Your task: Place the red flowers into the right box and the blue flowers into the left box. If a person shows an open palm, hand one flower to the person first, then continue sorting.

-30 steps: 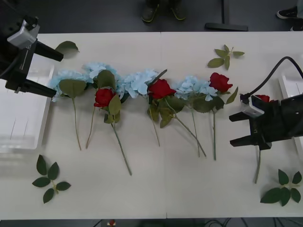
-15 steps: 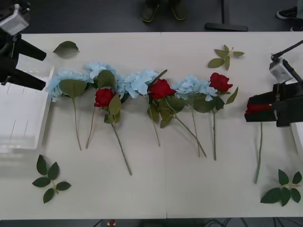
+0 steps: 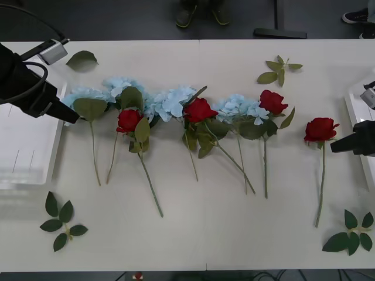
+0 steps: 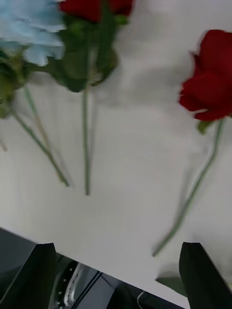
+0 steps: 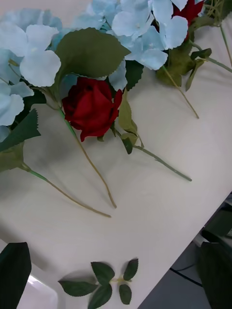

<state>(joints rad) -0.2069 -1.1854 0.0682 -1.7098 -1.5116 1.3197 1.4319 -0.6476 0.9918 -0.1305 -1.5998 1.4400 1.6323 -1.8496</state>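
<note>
Bare table: open from 5 to 7 o'clock. Flower row spans 9 to 3, blocking centre.

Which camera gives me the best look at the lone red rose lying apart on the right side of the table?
The front view: the lone red rose shows whole, bloom to stem tip, just beside the right gripper. The right wrist view catches its bloom at the frame's edge, blurred, with the stem trailing away. The left wrist view looks at other flowers instead.
</note>
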